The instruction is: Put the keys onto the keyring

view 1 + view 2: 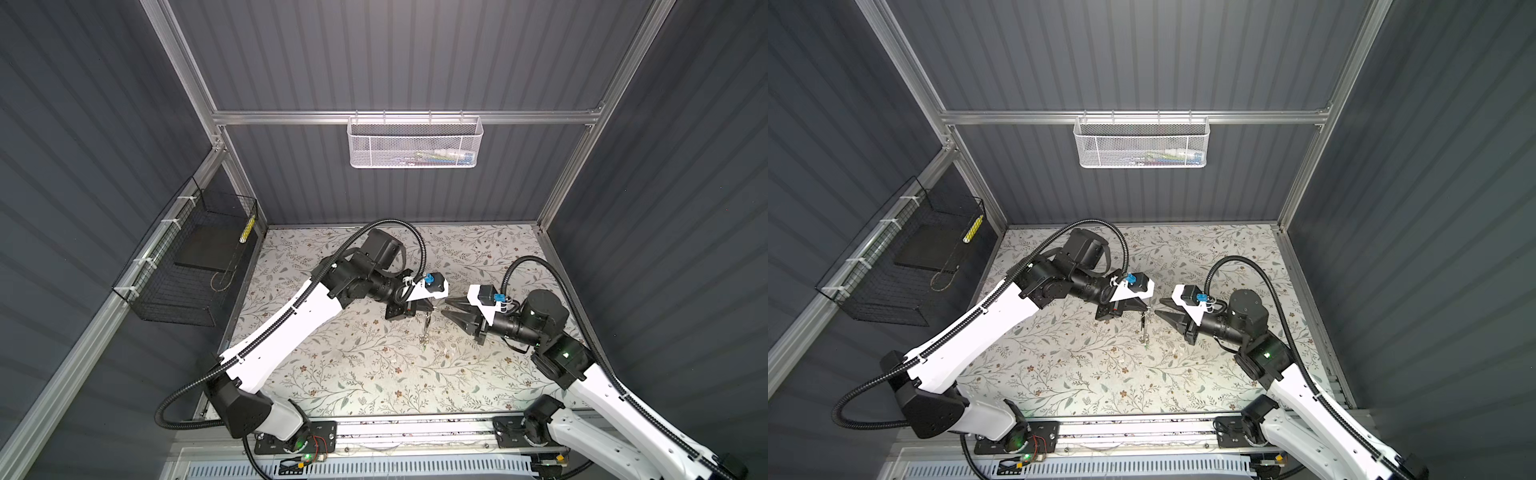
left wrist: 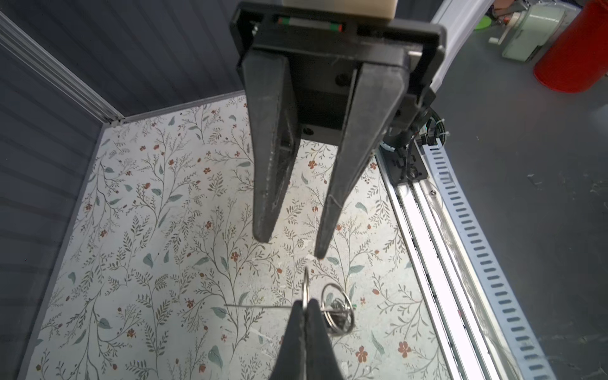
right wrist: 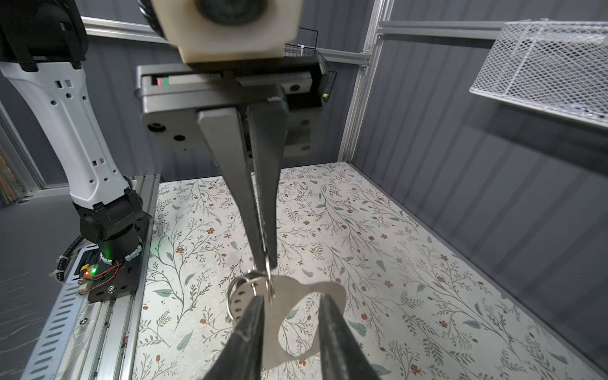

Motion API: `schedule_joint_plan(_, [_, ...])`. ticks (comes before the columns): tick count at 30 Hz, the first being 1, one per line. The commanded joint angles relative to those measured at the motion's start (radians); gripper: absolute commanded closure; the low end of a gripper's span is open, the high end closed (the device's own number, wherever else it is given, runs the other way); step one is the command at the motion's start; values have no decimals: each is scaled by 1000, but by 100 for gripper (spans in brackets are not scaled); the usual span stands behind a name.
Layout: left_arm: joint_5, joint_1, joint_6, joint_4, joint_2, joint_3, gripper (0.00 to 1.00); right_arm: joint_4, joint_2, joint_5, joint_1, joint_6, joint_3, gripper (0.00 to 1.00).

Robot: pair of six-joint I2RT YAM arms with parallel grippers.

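At the middle of both top views we see the left end effector (image 1: 432, 306) (image 1: 1147, 309) pinched fully shut on the thin metal ring of the keyring (image 1: 426, 328) (image 1: 1144, 328). It holds the ring up off the bench (image 1: 374, 386), and the rest dangles below the tips. Low in the left wrist frame the ring (image 2: 306, 283) stands edge-on in that grip, with a second ring and a speck of green just beside it. Facing it tip to tip, the right end effector (image 1: 445, 306) (image 2: 291, 246) (image 3: 291, 297) stands partly open, gripping nothing that we can make out. At the bottom of the right wrist frame a flat silver key (image 3: 296, 286) appears between its fingers. One finger overlaps the ring cluster, and we cannot tell whether it touches. Further out, a white mesh basket (image 1: 415, 141) hangs on the back rail at upper centre. A black wire basket (image 1: 187, 266) hangs on the wall at middle left, well apart from both arms.
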Motion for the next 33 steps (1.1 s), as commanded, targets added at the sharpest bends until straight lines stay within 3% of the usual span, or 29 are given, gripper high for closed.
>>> schedule_joint_plan(1, [-41,-10,36,-118,14,56,100,-1,22,-17,17,-6,34,71])
schedule_joint_plan(33, [24,-28,37,-76,4,58,100,59,103,-45,48,37,10,90])
